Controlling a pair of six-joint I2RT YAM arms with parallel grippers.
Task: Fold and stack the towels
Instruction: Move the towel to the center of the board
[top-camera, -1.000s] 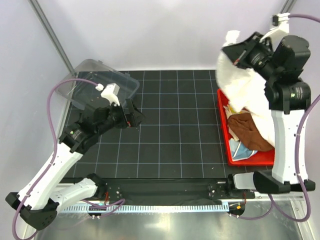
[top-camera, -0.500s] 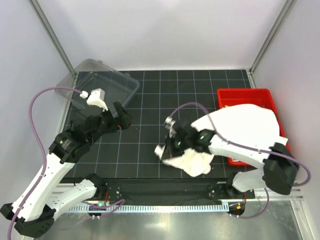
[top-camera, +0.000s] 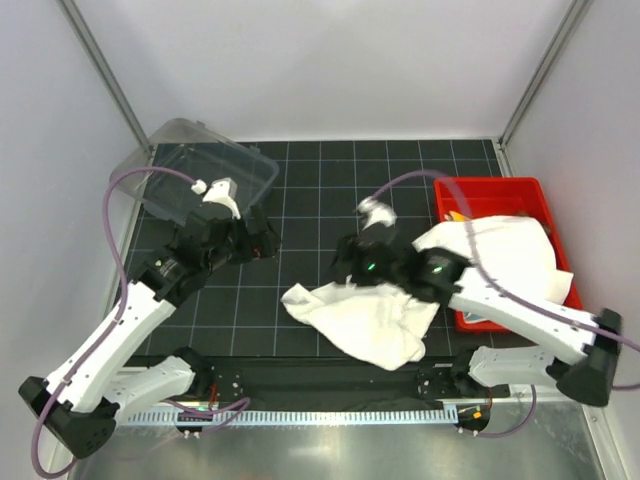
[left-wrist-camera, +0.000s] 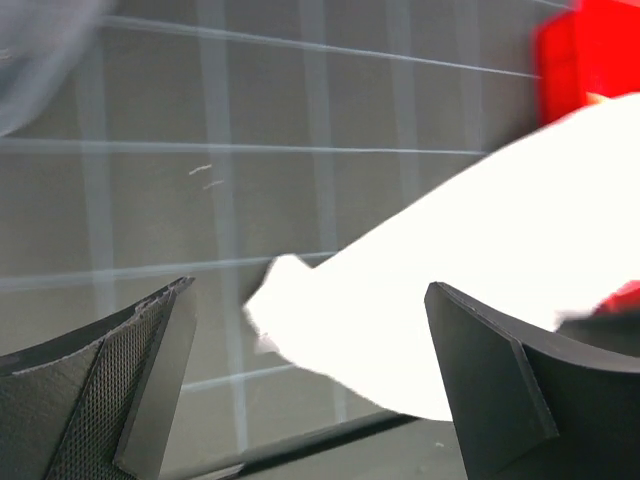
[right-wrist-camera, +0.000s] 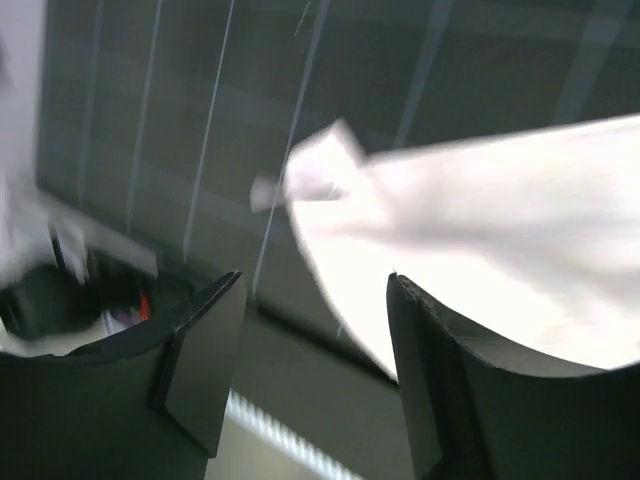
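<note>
A large cream-white towel (top-camera: 365, 322) lies crumpled on the black grid mat, and its right end still trails over the red bin's (top-camera: 492, 184) left wall. My right gripper (top-camera: 345, 268) hovers well above the towel's left part. In the right wrist view its jaws (right-wrist-camera: 313, 277) stand open with nothing between them, the towel (right-wrist-camera: 480, 220) below. My left gripper (top-camera: 268, 237) is open over bare mat, left of the towel. In the left wrist view the towel's corner (left-wrist-camera: 440, 300) shows beyond the open left gripper (left-wrist-camera: 308, 290). A sliver of yellow cloth (top-camera: 455, 214) shows in the bin.
A clear plastic lid or tub (top-camera: 200, 165) rests at the mat's far left corner. The red bin (left-wrist-camera: 580, 60) stands along the right edge. Frame posts rise at both back corners, and the arm bases and a black rail line the near edge.
The right arm swung down from above the bin to the mat's middle, dragging the white towel out with it, then opened its jaws and let the towel go. The left arm shifted slightly.
</note>
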